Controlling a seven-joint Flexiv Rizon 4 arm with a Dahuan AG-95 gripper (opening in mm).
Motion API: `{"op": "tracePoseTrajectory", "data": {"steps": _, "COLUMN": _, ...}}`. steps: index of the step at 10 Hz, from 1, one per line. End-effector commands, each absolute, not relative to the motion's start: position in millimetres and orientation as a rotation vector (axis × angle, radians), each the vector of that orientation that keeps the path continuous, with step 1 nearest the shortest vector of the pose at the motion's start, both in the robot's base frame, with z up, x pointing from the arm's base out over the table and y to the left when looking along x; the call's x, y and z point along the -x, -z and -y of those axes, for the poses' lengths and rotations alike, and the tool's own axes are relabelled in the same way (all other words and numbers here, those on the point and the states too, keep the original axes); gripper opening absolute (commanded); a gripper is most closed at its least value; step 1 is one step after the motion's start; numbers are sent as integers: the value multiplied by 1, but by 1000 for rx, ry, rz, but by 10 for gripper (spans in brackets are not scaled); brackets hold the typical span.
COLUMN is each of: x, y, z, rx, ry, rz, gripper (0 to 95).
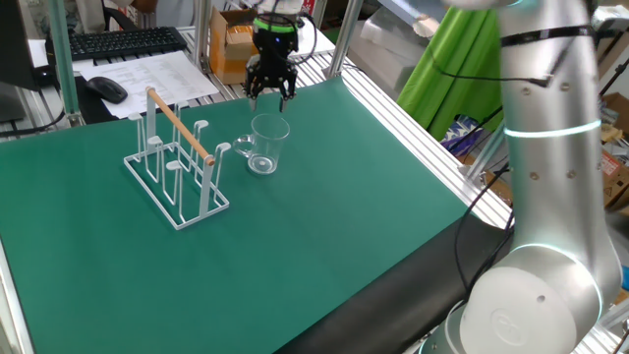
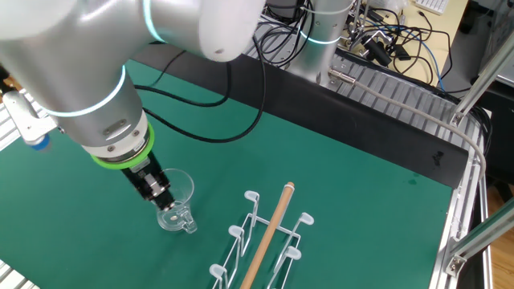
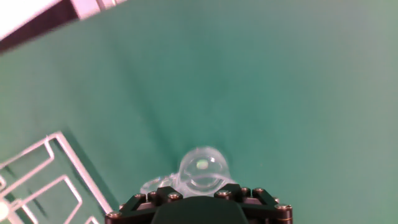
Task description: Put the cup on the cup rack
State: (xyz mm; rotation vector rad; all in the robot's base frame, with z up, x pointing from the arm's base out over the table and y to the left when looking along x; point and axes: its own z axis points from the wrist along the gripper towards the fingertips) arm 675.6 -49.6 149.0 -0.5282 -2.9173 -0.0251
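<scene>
The cup (image 1: 266, 144) is a clear glass mug standing upright on the green mat, its handle towards the cup rack. It also shows in the other fixed view (image 2: 176, 202) and, blurred, in the hand view (image 3: 202, 168). The cup rack (image 1: 178, 167) is white wire with a wooden rod (image 1: 180, 126) on top and stands just left of the cup. It also shows in the other fixed view (image 2: 265, 241), and its base shows in the hand view (image 3: 50, 180). My gripper (image 1: 269, 95) hangs just above the cup, behind its rim, with its fingers spread and empty. It is seen side-on in the other fixed view (image 2: 164, 201).
A keyboard (image 1: 123, 41), a mouse (image 1: 106, 88) and papers lie beyond the mat's far left edge. A cardboard box (image 1: 232, 44) and aluminium frame posts stand behind the gripper. The arm's base (image 1: 536, 285) fills the right side. Cables (image 2: 385, 40) lie past the mat.
</scene>
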Motion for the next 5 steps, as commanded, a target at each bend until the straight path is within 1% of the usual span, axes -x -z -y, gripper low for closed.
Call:
{"op": "tracePoseTrajectory", "data": {"steps": 1, "x": -672, "y": -153, "z": 46, "rx": 537, "ry": 54, "rz": 2900, "gripper": 570}}
{"op": "tracePoseTrajectory", "data": {"steps": 5, "x": -667, "y": -155, "z": 47, "rx": 562, "ry": 63, "rz": 2924, "gripper": 570}}
